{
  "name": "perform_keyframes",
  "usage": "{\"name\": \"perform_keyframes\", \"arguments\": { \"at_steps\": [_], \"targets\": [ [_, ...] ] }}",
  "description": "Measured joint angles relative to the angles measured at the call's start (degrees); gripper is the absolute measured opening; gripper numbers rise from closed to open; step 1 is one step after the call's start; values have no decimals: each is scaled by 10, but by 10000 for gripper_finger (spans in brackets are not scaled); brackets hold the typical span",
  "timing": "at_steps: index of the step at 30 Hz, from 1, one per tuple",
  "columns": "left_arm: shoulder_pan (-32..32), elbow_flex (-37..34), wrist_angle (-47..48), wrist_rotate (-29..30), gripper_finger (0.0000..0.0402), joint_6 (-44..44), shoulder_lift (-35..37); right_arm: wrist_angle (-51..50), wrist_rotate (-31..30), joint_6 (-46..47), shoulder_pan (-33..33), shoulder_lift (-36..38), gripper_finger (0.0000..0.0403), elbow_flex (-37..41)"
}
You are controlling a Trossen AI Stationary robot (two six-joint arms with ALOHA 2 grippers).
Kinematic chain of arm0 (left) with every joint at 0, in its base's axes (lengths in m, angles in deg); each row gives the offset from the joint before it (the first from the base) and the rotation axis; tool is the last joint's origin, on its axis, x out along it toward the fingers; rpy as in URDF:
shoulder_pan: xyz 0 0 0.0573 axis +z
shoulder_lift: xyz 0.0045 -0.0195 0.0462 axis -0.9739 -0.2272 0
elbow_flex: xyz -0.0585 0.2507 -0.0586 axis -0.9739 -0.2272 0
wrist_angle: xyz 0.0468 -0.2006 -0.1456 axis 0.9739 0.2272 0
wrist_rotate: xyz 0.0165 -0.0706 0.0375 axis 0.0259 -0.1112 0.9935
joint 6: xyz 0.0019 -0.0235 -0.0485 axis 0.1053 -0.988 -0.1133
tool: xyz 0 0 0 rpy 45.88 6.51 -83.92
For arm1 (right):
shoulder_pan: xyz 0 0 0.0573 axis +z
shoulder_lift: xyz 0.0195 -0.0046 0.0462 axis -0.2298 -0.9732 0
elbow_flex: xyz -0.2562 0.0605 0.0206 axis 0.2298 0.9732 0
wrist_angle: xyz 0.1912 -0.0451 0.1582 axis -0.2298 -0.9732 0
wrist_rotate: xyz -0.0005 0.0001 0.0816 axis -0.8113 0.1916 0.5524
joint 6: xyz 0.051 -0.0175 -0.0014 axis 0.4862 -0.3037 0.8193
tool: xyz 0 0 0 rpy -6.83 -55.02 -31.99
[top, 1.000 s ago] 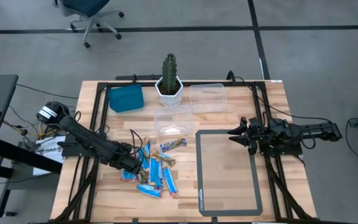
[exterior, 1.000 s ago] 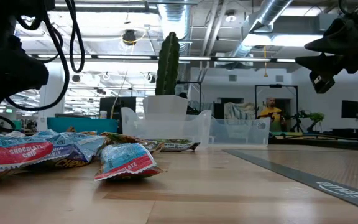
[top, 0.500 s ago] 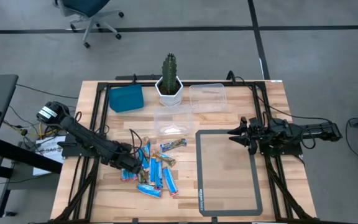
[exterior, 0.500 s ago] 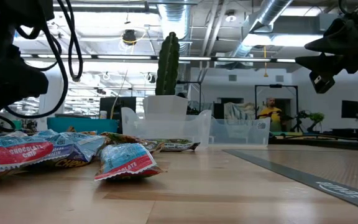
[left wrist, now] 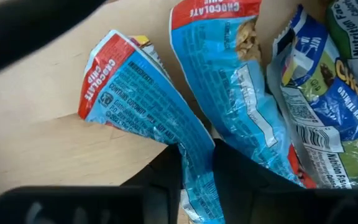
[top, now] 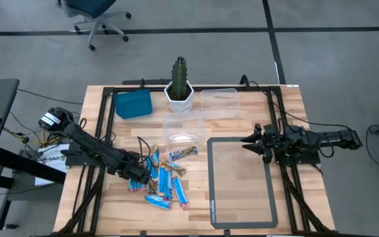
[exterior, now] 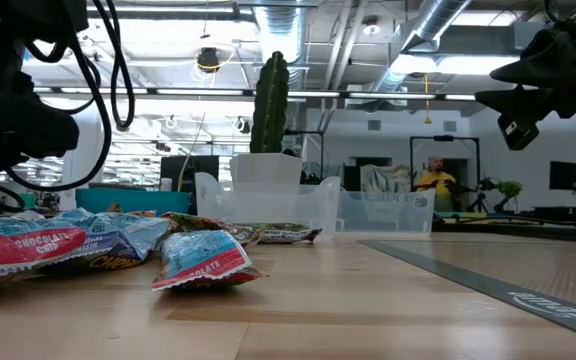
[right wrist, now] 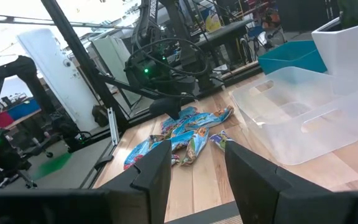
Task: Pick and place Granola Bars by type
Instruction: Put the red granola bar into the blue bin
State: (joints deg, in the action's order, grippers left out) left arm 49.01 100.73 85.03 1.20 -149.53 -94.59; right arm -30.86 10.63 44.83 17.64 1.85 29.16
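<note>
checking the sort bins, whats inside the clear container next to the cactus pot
The clear container right of the cactus pot looks empty; its bottom shows through. No granola bars are in it; they lie in a pile near the left gripper.

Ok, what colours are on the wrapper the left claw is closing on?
Light blue wrapper with a red end band reading chocolate chip; left wrist view shows it best.

Overhead, table-level, two wrist views — all share the bars [top: 163, 178].
</note>
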Motion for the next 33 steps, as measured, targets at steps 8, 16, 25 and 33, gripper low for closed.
{"name": "perform_keyframes", "arguments": {
  "at_steps": [8,16,25,33],
  "targets": [
    [0,0,-6,20,48,-1,32,0,0,0,0,0,143,0],
    [0,0,-5,68,47,-26,95,0,0,0,0,0,143,0],
    [11,31,17,222,47,-34,194,0,0,0,0,0,141,0],
    [68,46,20,398,47,64,299,0,0,0,0,0,143,0]
  ]
}}
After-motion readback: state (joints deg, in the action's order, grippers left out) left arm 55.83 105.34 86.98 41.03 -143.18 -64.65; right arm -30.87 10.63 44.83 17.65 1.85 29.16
